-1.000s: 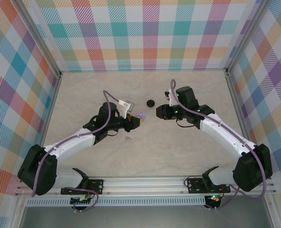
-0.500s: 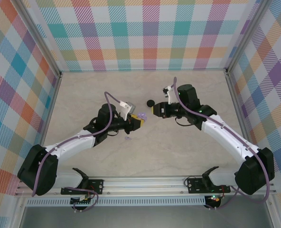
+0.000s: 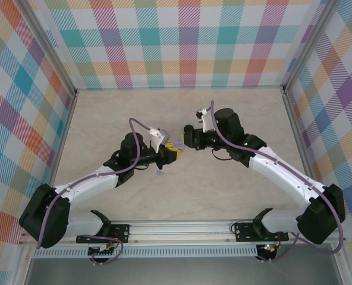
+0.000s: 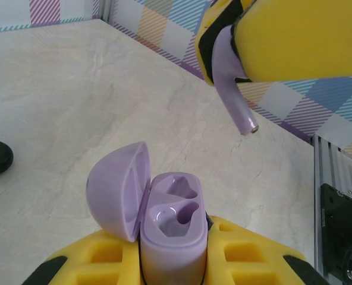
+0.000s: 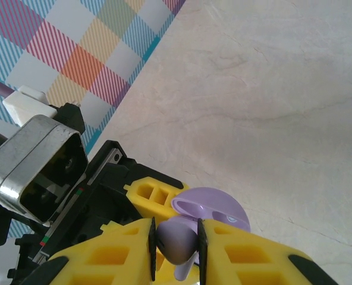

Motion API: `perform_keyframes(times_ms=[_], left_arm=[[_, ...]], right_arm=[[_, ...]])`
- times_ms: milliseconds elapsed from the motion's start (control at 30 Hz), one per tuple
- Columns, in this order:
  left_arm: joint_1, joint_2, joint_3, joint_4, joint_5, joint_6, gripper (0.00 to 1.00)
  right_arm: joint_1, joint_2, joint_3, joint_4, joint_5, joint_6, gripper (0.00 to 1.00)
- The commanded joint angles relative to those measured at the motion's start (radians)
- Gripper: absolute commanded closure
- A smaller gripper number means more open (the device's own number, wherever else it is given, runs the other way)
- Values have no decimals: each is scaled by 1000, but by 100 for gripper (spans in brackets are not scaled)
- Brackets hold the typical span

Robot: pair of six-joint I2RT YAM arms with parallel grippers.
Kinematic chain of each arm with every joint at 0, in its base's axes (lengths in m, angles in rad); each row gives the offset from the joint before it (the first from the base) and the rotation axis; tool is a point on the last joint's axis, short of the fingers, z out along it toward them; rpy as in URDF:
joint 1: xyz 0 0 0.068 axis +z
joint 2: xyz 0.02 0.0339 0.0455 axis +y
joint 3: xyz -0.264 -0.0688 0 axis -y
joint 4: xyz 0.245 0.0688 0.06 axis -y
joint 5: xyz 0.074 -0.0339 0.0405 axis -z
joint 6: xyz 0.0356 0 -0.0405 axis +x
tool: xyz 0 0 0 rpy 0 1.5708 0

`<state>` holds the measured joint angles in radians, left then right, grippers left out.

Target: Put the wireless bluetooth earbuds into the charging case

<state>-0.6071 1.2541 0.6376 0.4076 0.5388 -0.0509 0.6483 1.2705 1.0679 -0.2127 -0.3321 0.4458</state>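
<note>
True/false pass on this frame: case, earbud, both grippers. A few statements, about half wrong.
1. The left gripper clamps the lavender case, lid open. True.
2. Both sockets in the case hold buds. False: both are empty.
3. The right gripper pinches a lavender earbud. True.
4. That earbud is seated in the case. False: it hangs clear of the case, not touching it.

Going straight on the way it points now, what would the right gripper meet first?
Probably the open lavender case in the left gripper; the earbud held by the right gripper would touch first. Depth is unclear.
</note>
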Motion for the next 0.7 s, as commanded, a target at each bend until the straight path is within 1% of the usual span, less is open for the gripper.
perform_keyframes(times_ms=[0, 267, 433, 667], left_arm=[[-13, -38, -10, 60, 4, 24, 100], [-19, -56, -1, 57, -2, 2, 100], [-21, -52, 4, 57, -8, -18, 100], [-25, -42, 12, 66, -12, -49, 100]], right_arm=[[18, -13, 6, 46, 38, 8, 74], [50, -5, 10, 37, 126, -4, 75], [59, -3, 13, 38, 148, -8, 75], [64, 2, 15, 39, 146, -10, 75]])
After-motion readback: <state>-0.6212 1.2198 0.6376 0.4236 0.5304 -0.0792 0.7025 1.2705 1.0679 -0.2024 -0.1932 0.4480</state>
